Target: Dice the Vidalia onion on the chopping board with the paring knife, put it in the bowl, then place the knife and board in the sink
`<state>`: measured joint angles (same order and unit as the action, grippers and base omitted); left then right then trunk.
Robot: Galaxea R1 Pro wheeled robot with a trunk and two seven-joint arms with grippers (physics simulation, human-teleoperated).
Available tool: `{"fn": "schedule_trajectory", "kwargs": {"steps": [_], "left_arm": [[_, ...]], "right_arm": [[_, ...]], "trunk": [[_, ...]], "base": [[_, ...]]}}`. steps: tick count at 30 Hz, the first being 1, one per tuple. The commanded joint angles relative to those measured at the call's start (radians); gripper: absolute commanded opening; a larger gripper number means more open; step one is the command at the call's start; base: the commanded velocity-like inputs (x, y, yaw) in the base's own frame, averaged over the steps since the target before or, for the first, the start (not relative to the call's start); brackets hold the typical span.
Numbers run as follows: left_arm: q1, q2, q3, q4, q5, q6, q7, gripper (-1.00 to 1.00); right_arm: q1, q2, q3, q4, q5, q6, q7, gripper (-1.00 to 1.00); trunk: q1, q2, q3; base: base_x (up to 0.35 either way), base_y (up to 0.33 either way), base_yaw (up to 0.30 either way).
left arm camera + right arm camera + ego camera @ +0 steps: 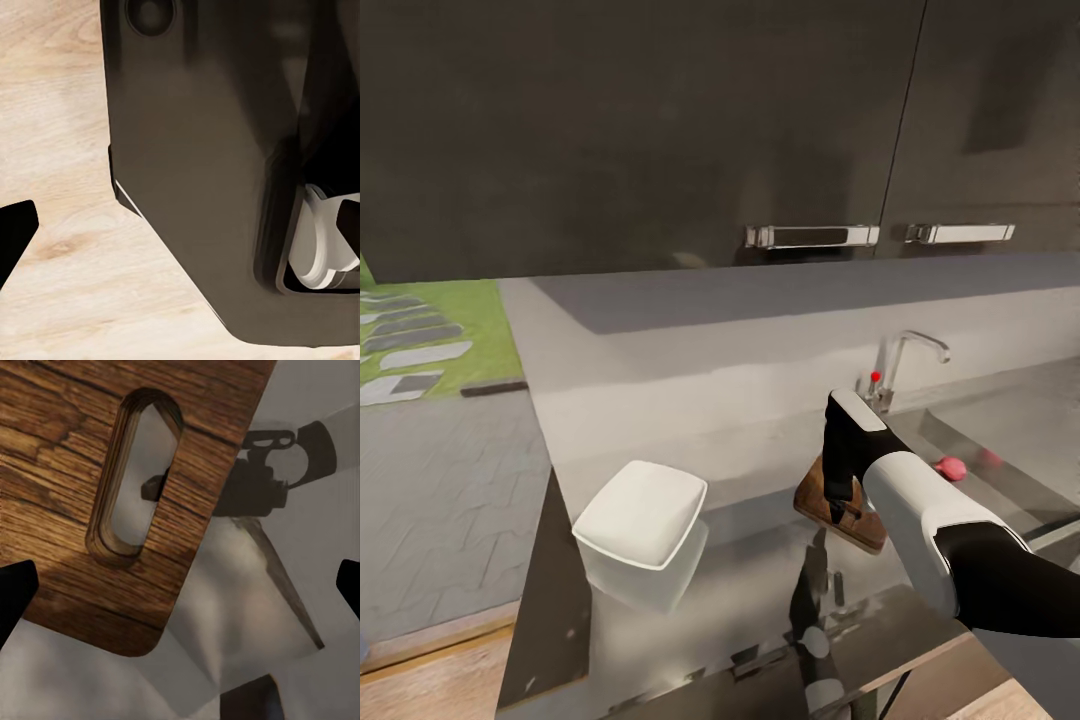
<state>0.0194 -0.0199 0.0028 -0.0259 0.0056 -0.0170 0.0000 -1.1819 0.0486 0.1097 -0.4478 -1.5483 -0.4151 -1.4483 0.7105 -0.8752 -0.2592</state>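
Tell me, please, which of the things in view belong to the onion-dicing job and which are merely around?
Job:
chopping board
white bowl
sink
countertop
right gripper, open above the board's handle slot

Just around:
tap with red knob
upper cabinets and their chrome handles
wood floor

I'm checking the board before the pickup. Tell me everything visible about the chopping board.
The chopping board is brown wood with clear grain, rounded corners and a slot-shaped handle hole near one end. It lies flat on the glossy grey countertop, between the white bowl and the sink. The right tool hovers over its handle end, fingertips spread wide.
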Motion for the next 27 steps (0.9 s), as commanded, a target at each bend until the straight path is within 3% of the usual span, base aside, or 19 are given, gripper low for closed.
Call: {"fn": "schedule_trajectory", "kwargs": {"steps": [1,18,27], "left_arm": [[0.001,0.0,0.0,-0.002,0.001,-0.001,0.0,1.0],[0.001,-0.001,0.0,-0.002,0.001,-0.001,0.0,1.0],[0.001,0.0,0.0,-0.002,0.001,-0.001,0.0,1.0]], "right_arm": [[-0.001,-0.001,0.008,0.0,-0.007,-0.006,-0.001,1.0],[-0.001,-0.001,0.008,0.0,-0.007,-0.005,-0.003,1.0],[-0.001,-0.001,0.008,0.0,-0.006,-0.005,-0.002,1.0]], "trunk": [[0.0,-0.001,-0.001],[0.0,-0.001,-0.011],[0.0,-0.001,-0.011]], "base": [[0.0,0.0,-0.009],[0.0,0.0,-0.006],[0.0,0.0,-0.177]]}}
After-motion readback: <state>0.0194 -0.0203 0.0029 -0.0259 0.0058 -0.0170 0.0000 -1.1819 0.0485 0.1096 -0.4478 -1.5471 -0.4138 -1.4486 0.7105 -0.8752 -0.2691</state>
